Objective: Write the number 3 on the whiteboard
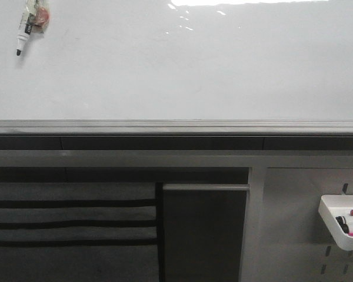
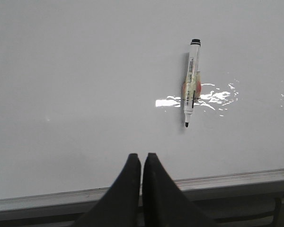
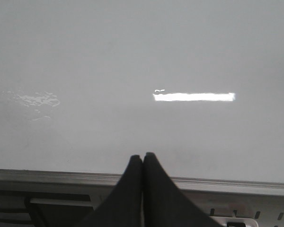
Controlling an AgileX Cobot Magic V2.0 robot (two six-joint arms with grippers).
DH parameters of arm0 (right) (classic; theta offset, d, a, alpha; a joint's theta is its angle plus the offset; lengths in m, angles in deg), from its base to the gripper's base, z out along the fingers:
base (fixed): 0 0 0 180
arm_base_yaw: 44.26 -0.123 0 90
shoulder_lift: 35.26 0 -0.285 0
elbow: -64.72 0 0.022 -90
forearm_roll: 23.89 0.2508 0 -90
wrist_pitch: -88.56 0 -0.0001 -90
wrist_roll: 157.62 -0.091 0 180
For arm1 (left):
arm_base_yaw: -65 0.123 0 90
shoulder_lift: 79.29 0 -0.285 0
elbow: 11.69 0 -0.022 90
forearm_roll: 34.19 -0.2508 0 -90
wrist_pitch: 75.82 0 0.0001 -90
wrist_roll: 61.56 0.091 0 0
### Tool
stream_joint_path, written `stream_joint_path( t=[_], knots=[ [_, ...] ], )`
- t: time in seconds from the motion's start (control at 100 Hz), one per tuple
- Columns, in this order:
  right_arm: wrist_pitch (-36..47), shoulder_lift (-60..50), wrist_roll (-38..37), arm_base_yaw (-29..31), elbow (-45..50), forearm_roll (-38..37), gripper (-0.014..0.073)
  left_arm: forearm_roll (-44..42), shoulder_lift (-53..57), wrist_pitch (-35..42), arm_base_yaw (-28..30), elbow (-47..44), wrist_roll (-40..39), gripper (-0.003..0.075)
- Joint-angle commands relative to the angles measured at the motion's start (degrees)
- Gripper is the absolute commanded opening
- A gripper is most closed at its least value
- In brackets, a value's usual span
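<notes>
Front view: whiteboard (image 1: 176,70) fills the upper half, its grey frame (image 1: 176,126) running edge to edge; a marker (image 1: 27,26) sticks to the board at 10 o'clock, tip down, its upper end cut off by the picture's border. Glare streaks at 12 o'clock blur the surface there. No drawn 3 can be made out on the board in any view. A white tray (image 1: 335,226) at 4 o'clock is cropped by the right border; its contents are markers. Neither arm appears in this view.

Left wrist view: left gripper (image 2: 142,158), fingers pressed together and grasping nothing, apart from the board. The marker (image 2: 191,85) hangs whole, partly over a glare patch.

Right wrist view: right gripper (image 3: 142,158), likewise clenched and empty, before bare board with a bright glare bar.
</notes>
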Motion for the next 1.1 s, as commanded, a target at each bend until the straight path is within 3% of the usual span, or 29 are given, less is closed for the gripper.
stream_joint_path(
  t=[0.0, 0.45, 0.52, 0.6, 0.71, 0.78, 0.85, 1.09],
  knots=[
    [4.3, 1.1, 0.5, 0.4, -2.1, -0.7, -0.0074, 0.0, -1.0, 4.0, -0.3, 2.0, -0.7, -0.0018],
    [4.4, 1.1, 0.5, 0.4, -2.1, -0.7, -0.0074, 0.0, -1.0, 4.1, -0.3, 1.9, -0.7, -0.0017],
    [4.4, 1.1, 0.5, 0.4, -2.1, -0.7, -0.004, 0.0, -1.0, 4.4, -0.3, 1.9, -0.7, 0.0],
    [4.9, 1.1, 0.5, 0.4, -2.1, -0.7, 0.0089, -0.2, -1.0, 5.4, -0.3, 1.9, -0.7, 0.0102],
    [5.3, 1.1, 0.5, 0.4, -2.1, -0.7, 0.0304, -1.3, -1.0, 7.1, -0.3, 1.9, -0.7, 0.0368],
    [5.3, 1.1, 0.5, 0.4, -2.1, -0.7, 0.0393, -1.3, -1.0, 8.0, -0.3, 1.9, -0.7, 0.0509],
    [5.3, 1.1, 0.5, 0.4, -2.1, -0.7, 0.0421, -1.3, -1.0, 8.3, -0.3, 1.9, -0.7, 0.0552],
    [5.0, 1.1, 0.5, 0.4, -2.1, -0.7, 0.0416, -1.3, -1.0, 8.2, -0.3, 1.9, -0.7, 0.051]
  ],
)
